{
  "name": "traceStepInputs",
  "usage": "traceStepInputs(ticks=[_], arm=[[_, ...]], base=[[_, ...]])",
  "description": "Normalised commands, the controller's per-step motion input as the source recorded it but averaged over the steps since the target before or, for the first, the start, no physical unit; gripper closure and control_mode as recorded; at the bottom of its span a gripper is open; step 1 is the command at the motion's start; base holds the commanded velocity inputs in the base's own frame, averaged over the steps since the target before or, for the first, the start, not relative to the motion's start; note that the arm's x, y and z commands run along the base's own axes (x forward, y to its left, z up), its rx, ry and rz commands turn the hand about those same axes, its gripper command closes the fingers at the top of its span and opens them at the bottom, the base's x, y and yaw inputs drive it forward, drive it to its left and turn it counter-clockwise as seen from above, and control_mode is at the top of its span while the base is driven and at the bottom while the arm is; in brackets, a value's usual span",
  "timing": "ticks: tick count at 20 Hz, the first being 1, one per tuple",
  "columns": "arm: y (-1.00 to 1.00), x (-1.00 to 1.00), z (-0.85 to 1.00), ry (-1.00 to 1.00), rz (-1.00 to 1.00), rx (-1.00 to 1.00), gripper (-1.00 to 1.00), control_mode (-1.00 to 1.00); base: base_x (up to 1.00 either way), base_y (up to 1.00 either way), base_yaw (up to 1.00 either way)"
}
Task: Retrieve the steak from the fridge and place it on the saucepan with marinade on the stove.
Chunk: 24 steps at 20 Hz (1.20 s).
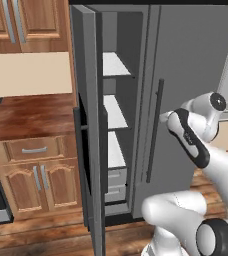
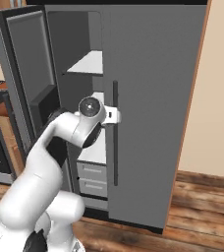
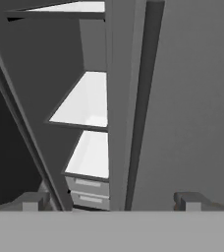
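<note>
2 wide-apart jaws face the fridge (image 3: 192,98) by its closed door's handle (image 3: 143,98).

flat even rendered light, soft pics, fridge (image 1: 186,60) interior dim

Glossy white rounded arm (image 1: 221,170) segments, dark round joint caps with pale centres, long black band along the forearm, bulky white lower links, tool (image 3: 112,201) with two small dark grey square-ended fingertips (image 3: 29,201)
</note>
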Motion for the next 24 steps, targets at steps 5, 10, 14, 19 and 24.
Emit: traceStepInputs(ticks=[5,10,14,19,24], arm=[[-0.12,0.66,0.0,0.0,0.0,0.0,-1.0,-1.0],[0.0,0.72,-0.02,0.0,0.0,0.0,-1.0,-1.0],[0.0,0.68,-0.08,0.0,0.0,0.0,-1.0,-1.0],[0.0,0.64,-0.11,0.0,0.0,0.0,-1.0,-1.0],[-0.09,0.63,-0.17,0.0,0.0,0.0,-1.0,-1.0]], base=[[0.0,0.0,0.0],[0.0,0.0,0.0],[0.0,0.0,0.0],[0.0,0.0,0.0],[0.0,0.0,0.0]])
